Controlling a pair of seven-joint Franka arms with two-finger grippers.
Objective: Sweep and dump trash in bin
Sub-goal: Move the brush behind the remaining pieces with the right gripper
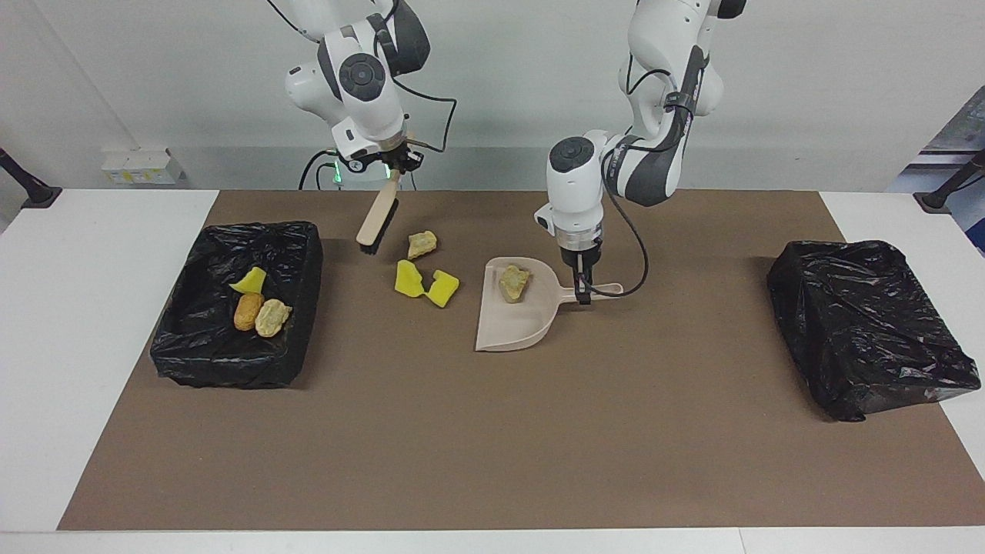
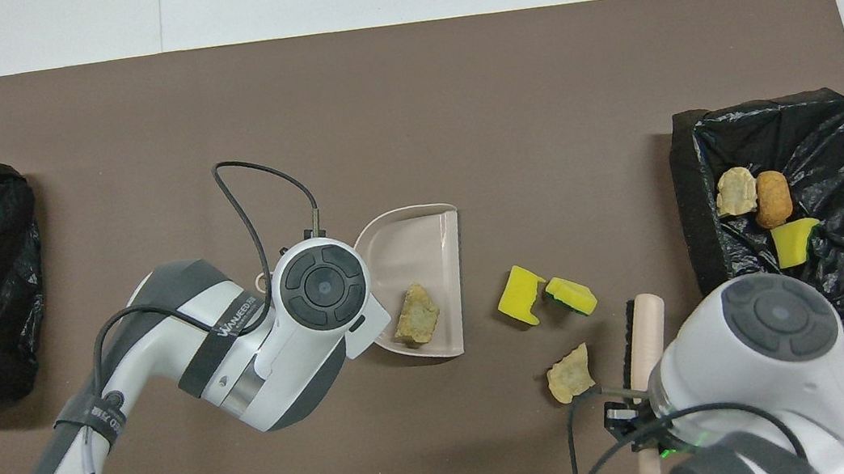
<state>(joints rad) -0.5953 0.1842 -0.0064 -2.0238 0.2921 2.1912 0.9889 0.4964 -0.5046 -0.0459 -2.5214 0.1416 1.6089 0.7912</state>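
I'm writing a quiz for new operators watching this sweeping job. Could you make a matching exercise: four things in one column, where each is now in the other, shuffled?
Things:
1. brush
2. orange-brown lump
3. two yellow sponge bits
4. dustpan

Places:
A. on the mat beside the dustpan's mouth
B. in the open bin
C. held by its handle in the left claw
D. held up by the right claw

Pairs: 1-D, 2-B, 3-A, 4-C

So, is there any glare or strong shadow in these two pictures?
Facing view: the open bin's black liner shows small glints, and the dustpan casts only a soft shadow. Overhead view: even light, same glints on the liner, and the left arm hides the dustpan handle.
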